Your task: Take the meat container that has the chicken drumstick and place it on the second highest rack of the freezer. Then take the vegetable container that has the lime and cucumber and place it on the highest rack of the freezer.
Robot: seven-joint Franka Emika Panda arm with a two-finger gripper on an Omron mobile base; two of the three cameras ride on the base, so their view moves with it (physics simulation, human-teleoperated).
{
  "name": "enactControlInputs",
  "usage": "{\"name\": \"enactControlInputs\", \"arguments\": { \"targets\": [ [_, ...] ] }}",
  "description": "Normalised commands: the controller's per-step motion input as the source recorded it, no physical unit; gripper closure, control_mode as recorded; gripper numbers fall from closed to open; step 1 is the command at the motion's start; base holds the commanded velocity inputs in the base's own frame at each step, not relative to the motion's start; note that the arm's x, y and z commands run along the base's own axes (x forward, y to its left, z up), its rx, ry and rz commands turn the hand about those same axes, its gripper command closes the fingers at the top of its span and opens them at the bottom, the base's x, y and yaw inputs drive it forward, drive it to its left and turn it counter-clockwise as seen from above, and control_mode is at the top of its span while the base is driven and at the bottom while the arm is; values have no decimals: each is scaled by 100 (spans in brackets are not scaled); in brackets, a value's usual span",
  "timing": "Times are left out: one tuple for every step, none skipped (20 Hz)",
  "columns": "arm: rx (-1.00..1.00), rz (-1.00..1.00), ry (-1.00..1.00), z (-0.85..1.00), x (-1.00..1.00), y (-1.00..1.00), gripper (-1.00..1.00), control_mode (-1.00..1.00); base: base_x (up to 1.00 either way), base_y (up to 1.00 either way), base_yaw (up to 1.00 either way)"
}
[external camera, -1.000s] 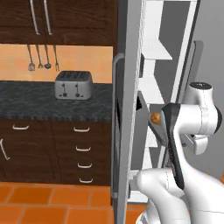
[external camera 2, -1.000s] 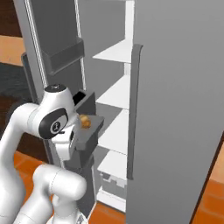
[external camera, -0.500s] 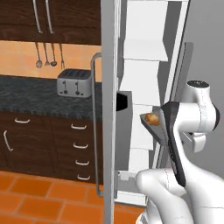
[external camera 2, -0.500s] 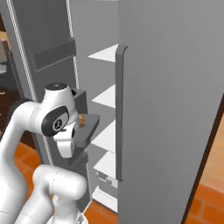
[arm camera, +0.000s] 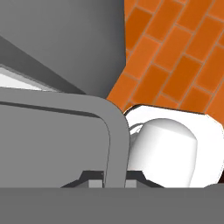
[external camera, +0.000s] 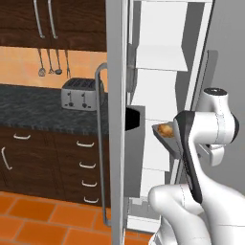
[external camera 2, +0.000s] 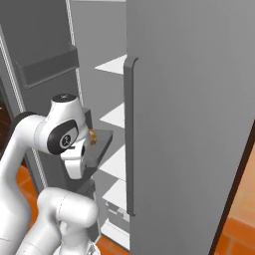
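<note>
Kitchen: toaster (external camera: 79,93) on dark counter (external camera: 43,112), hanging utensils (external camera: 49,63), open freezer (external camera: 165,81).

The robot arm (external camera: 191,143) covers most of the meat container (external camera: 162,136); only a bit of chicken drumstick (external camera: 166,129) peeks out. The freezer (external camera: 162,57) top is cut off.

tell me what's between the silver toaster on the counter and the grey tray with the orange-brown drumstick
In the left base view, the open grey freezer door with its long handle stands edge-on between the silver toaster and the grey tray carrying the orange-brown drumstick.
</note>
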Motion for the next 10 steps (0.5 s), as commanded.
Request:
{"name": "enactControlInputs", "arguments": {
  "targets": [
    [0,0,0,0,0,0,100,100,39,17,0],
    [0,0,0,0,0,0,100,100,46,13,0],
    [0,0,0,0,0,0,100,100,64,1,0],
    [0,0,0,0,0,0,100,100,49,5,0],
    [0,0,0,0,0,0,100,100,32,1,0],
    [0,0,0,0,0,0,100,100,19,0,0],
    [0,0,0,0,0,0,100,100,13,17,0],
    [0,0,0,0,0,0,100,100,11,26,0],
    [0,0,0,0,0,0,100,100,16,32,-1],
    [0,0,0,0,0,0,100,100,21,34,-2]
  ]
}}
